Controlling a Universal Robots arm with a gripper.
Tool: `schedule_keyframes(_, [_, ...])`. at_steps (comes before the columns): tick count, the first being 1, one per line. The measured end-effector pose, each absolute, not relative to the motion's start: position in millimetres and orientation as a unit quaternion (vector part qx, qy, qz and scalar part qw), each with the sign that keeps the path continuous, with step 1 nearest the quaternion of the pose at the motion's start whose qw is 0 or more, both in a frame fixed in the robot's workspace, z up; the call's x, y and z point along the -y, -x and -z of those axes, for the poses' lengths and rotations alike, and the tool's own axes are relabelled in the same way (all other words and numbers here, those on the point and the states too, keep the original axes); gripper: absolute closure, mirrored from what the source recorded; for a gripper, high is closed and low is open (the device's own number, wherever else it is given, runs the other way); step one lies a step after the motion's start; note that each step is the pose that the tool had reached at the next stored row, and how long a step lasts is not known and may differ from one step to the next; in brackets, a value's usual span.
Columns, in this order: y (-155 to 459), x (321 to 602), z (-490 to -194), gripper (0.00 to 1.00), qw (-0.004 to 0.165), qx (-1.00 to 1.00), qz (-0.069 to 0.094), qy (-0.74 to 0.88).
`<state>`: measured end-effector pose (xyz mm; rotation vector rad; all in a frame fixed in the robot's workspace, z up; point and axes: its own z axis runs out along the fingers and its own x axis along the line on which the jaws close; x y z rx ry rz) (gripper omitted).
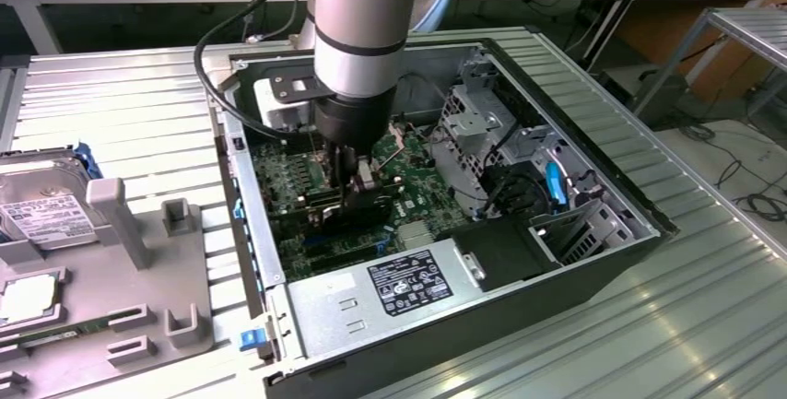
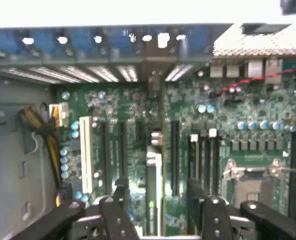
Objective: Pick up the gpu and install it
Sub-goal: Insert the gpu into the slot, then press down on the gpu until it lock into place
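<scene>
The gripper (image 2: 157, 210) is spread wide here. In the wrist view its 2 black fingers (image 2: 115, 215) stand apart at the bottom of the frame, and the gpu (image 2: 154, 195) runs edge-on between them, a thin green strip standing upright on the motherboard (image 2: 247, 115), lined up with the long slots. I can't tell if a finger pad touches the card; the fingers straddle it rather than clamp it, with daylight on both sides.

In the exterior view the arm (image 1: 359, 21) drops nearly straight down from the top center of the frame into the open pc case (image 1: 591, 261), grey wrist vertical, gripper buried low over the board at about the middle of the frame. A black cable (image 1: 234, 95) loops off the wrist toward the upper left. The card itself is mostly hidden behind the gripper there, so its seating is hard to judge from that angle.

Other stuff: the power supply (image 1: 393, 293) with its label sits at the lower center of the case, and a drive cage (image 1: 474, 118) sits at the upper right of it. At the left edge of the frame a grey fixture (image 1: 147, 252) holds a hard drive (image 1: 37, 205) with a white label. Everything rests on a ribbed metal table (image 1: 688, 316).
</scene>
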<state>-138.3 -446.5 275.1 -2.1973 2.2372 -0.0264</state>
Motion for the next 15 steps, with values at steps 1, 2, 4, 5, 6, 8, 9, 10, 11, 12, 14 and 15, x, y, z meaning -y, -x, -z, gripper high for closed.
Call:
schedule_keyframes(1, [138.3,446.3,-275.1,0.49,0.003,-0.713,0.008,0.701])
schedule_keyframes(2, [138.3,446.3,-275.1,0.56,0.003,-0.713,0.008,0.701])
schedule_keyframes(4, [138.3,446.3,-275.2,0.62,0.003,-0.713,0.008,0.701])
schedule_keyframes(5, [138.3,446.3,-275.1,0.67,0.003,-0.713,0.008,0.701])
schedule_keyframes(6, [138.3,446.3,-275.1,0.74,0.003,-0.713,0.008,0.701])
schedule_keyframes(8, [138.3,446.3,-275.2,0.89,0.003,-0.713,0.008,0.701])
schedule_keyframes(9, [138.3,446.3,-275.2,0.89,0.003,-0.713,0.008,0.701])
schedule_keyframes(10, [138.3,446.3,-275.1,0.89,0.003,-0.713,0.008,0.701])
schedule_keyframes(11, [138.3,446.3,-275.2,0.89,0.003,-0.713,0.008,0.701])
schedule_keyframes(12, [138.3,446.3,-275.1,0.89,0.003,-0.713,0.008,0.701])
schedule_keyframes(14, [138.3,446.3,-275.2,0.89,0.003,-0.713,0.008,0.701])
schedule_keyframes(15, [138.3,446.3,-275.1,0.89,0.003,-0.713,0.008,0.701])
